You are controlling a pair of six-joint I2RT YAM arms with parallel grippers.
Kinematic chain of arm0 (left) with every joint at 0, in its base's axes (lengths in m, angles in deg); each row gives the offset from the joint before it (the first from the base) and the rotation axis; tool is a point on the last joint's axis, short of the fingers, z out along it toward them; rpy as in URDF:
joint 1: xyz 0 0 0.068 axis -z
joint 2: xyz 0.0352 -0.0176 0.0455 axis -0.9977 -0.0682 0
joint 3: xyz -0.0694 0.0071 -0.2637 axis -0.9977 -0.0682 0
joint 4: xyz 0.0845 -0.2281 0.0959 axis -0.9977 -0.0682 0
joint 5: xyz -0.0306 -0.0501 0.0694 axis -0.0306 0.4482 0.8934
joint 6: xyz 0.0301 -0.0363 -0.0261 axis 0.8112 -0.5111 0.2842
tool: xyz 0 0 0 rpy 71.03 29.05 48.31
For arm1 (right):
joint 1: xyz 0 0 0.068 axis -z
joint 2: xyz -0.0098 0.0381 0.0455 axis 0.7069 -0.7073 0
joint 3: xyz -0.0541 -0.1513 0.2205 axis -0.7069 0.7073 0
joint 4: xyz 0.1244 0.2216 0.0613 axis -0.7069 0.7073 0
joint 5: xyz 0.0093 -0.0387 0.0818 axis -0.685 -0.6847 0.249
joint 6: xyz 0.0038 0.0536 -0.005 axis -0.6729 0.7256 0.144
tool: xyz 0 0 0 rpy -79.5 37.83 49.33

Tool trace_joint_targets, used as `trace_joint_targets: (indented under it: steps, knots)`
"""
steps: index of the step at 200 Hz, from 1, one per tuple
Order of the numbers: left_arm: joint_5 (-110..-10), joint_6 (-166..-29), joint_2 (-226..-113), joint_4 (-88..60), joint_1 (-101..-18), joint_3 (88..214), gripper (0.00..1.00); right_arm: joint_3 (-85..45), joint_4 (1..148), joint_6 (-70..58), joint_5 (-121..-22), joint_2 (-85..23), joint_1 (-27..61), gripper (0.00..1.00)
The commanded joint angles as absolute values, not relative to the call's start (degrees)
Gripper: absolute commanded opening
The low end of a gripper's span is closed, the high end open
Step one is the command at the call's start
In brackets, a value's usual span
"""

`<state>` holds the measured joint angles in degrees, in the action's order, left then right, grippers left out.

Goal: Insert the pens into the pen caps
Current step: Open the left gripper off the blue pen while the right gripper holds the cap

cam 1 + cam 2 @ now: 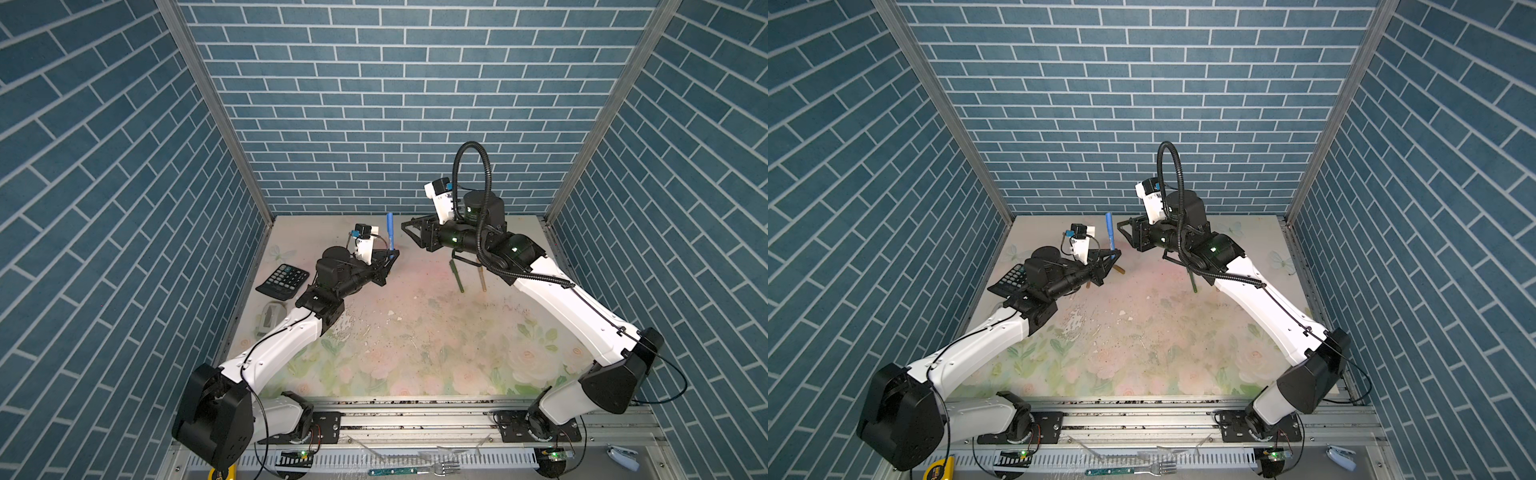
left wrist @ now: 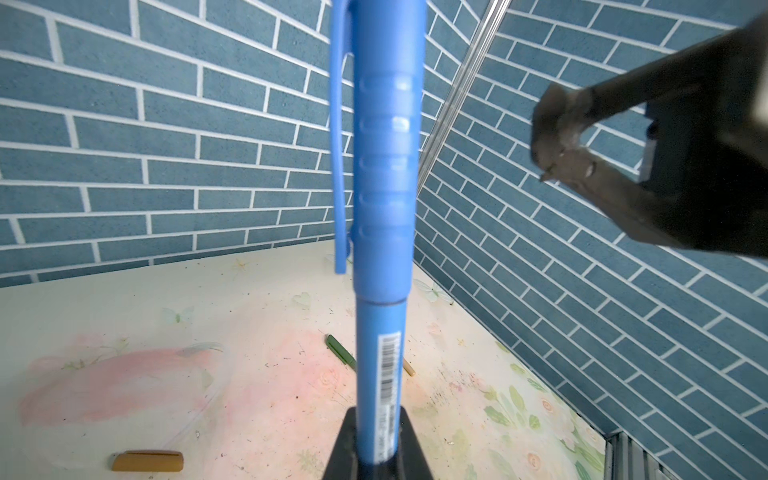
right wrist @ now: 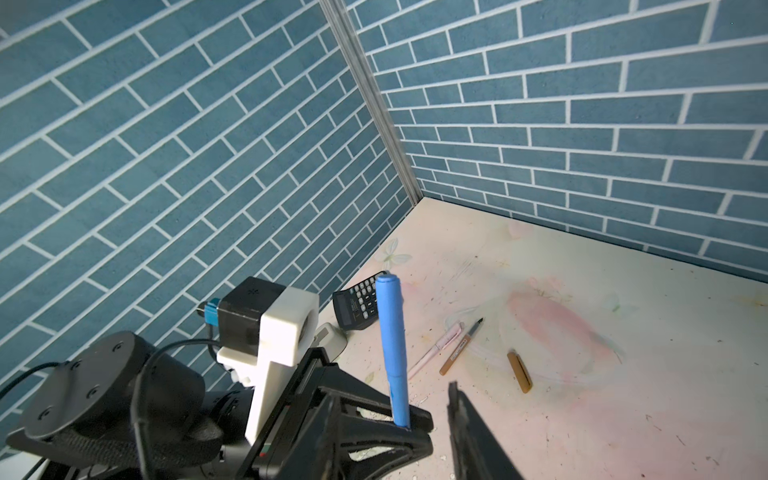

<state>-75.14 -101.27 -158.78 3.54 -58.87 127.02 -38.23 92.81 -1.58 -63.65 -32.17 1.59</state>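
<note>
With my left jaws I clamp the lower end of the blue pen (image 1: 390,232) and hold it upright above the far middle of the desk (image 1: 415,353). My right jaws stand parted with nothing between them, near the pen's upper end and clear of it. The desk is a floral sheet, scuffed and speckled, walled in by blue brick. My left arm (image 1: 274,345) reaches in from the near left and my right arm (image 1: 573,307) from the near right, so the two wrists face each other across the pen. A black calculator (image 1: 282,281) lies at the desk's left edge, beside my left forearm. The blue pen wears the blue cap (image 2: 386,166), seated over its upper part with the clip running down one side. Under my right forearm a dark green pen (image 1: 458,276) and a gold pen (image 1: 482,280) lie flat, near each other. The right wrist view shows a pale pink pen (image 3: 436,351) and a second gold pen (image 3: 459,349) beyond my left jaws. They lie side by side, the gold one with its dark tip bare. A gold cap (image 3: 519,372) lies loose near them.
</note>
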Motion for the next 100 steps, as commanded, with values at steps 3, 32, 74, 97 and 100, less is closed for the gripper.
trace_joint_targets:
  steps: [3,32,74,97,100]
  knots:
    - [-77.3,-102.81,-157.32,5.99,-58.92,127.46,0.0,-40.19,94.67,-3.69,-60.18,-35.13,0.51,0.42]
    - [-77.29,-103.08,-156.5,6.2,-58.93,127.18,0.0,-41.12,94.7,-3.43,-60.03,-37.45,0.17,0.37]
    - [-77.07,-103.45,-156.01,6.35,-59.0,127.11,0.0,-41.07,94.54,-2.61,-58.88,-39.15,-0.26,0.25]
    - [-77.34,-103.79,-156.25,6.62,-59.02,127.02,0.0,-40.73,94.13,-2.38,-58.78,-39.22,-0.45,0.16]
    - [-77.34,-103.86,-156.3,6.66,-59.02,127.02,0.0,-40.72,94.07,-2.33,-58.85,-39.18,-0.45,0.15]
